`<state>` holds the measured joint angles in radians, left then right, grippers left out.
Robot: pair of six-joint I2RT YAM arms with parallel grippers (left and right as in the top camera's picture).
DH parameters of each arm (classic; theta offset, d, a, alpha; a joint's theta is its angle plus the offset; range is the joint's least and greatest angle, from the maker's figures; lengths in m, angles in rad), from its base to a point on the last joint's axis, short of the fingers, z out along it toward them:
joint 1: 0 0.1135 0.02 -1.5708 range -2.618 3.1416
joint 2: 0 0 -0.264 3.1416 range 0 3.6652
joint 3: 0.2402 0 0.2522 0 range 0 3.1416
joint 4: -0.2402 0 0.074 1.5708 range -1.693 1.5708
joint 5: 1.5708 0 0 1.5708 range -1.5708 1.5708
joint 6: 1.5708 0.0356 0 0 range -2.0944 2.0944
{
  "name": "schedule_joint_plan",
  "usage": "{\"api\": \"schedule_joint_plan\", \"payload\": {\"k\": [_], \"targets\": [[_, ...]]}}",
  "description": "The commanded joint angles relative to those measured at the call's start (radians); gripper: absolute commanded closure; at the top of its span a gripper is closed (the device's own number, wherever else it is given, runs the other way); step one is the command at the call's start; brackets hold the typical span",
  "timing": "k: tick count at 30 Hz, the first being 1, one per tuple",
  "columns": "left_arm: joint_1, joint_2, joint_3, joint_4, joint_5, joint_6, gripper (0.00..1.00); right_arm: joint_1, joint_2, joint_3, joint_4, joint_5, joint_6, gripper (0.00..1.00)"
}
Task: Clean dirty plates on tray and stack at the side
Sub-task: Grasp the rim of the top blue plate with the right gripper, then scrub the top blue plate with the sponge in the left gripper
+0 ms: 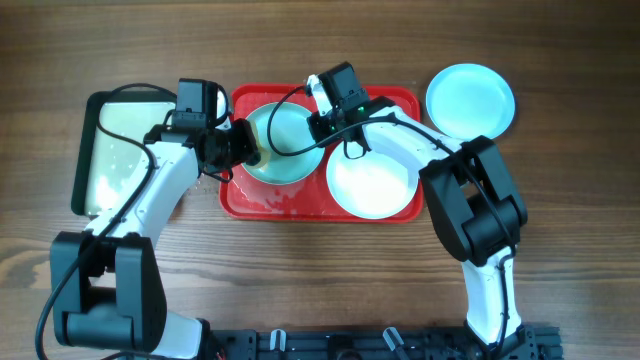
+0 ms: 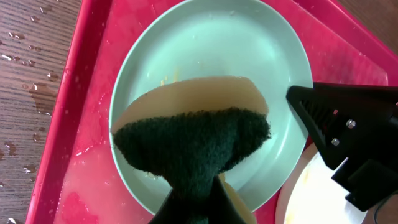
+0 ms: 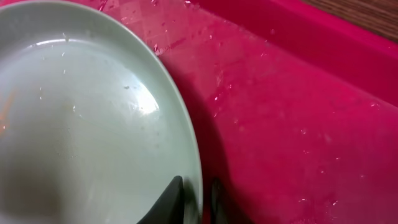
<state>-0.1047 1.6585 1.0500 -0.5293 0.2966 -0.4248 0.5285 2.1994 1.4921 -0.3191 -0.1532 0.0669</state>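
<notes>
Three plates are showing in all, two aqua and one white. The left aqua plate point(image 1: 285, 150) is lying in the left half of the red tray point(image 1: 245, 200), which is sitting in the upper middle of the overhead frame. The white plate point(image 1: 372, 185) is lying in the tray's right half, just beside the first. The second aqua plate point(image 1: 470, 98) is resting off the tray, alone on the wooden surface point(image 1: 320, 285) at the upper right.

The right tool point(image 3: 196, 202) is clamping the left aqua plate's rim, one finger inside the rim and one outside it. In the overhead view this plate's right edge seems to be sitting level. The left tool point(image 1: 240, 148) is squeezing one sponge point(image 2: 199, 137), yellow with a dark green scouring face, and holding it over the plate's bowl; whether the sponge is touching the plate is not clear.

Cloudy liquid is pooling on the tray floor at the lower left of the left wrist frame, and droplets are lying on the wood at its upper left.

One black-rimmed tray point(image 1: 82, 150) is sitting at the left of the overhead frame.
</notes>
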Motion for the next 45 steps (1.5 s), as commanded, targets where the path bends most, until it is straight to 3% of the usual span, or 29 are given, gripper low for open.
{"api": "schedule_joint_plan", "payload": {"k": [1, 7, 10, 13, 18, 21, 24, 26, 29, 33, 38, 42, 45], "targets": [[-0.005, 0.012, 0.003, 0.006, -0.009, -0.01, 0.96, 0.002, 0.06, -0.008, -0.011, -0.009, 0.056, 0.96], [-0.06, 0.015, -0.004, 0.042, -0.02, -0.046, 0.96, 0.002, 0.056, -0.007, -0.058, -0.078, 0.298, 0.96], [-0.09, 0.036, -0.005, 0.055, -0.146, -0.12, 0.96, 0.002, 0.042, -0.007, -0.087, -0.129, 0.409, 0.96], [-0.101, 0.079, -0.005, 0.105, -0.146, -0.118, 0.96, 0.002, 0.039, -0.007, -0.101, -0.189, 0.474, 0.96], [-0.101, 0.227, -0.005, 0.233, -0.13, -0.103, 0.96, 0.002, 0.039, -0.007, -0.101, -0.185, 0.473, 0.96], [-0.101, 0.268, -0.005, 0.243, -0.086, 0.026, 0.96, 0.001, 0.039, -0.007, -0.101, -0.181, 0.456, 0.96], [-0.1, 0.27, -0.005, 0.15, -0.333, 0.135, 0.96, 0.001, 0.039, -0.007, -0.116, -0.115, 0.398, 0.96], [-0.1, 0.267, -0.004, 0.097, -0.52, 0.138, 0.96, 0.001, 0.039, -0.006, -0.139, -0.018, 0.37, 0.96], [-0.1, 0.248, 0.018, 0.05, -0.605, 0.183, 0.96, 0.0, 0.035, -0.006, -0.155, 0.011, 0.328, 0.96], [-0.1, 0.209, 0.098, -0.023, -0.576, 0.186, 0.96, 0.0, 0.035, -0.006, -0.157, 0.011, 0.328, 0.96], [-0.103, 0.213, 0.113, 0.106, 0.038, 0.178, 0.96, 0.0, 0.035, -0.006, -0.15, 0.011, 0.329, 0.96], [-0.102, 0.328, 0.113, 0.148, 0.032, 0.13, 0.96, 0.0, 0.035, -0.005, -0.153, 0.011, 0.329, 0.96], [-0.099, 0.351, 0.113, 0.113, -0.188, 0.13, 0.96, -0.002, 0.035, -0.006, -0.153, 0.011, 0.328, 0.96]]}}
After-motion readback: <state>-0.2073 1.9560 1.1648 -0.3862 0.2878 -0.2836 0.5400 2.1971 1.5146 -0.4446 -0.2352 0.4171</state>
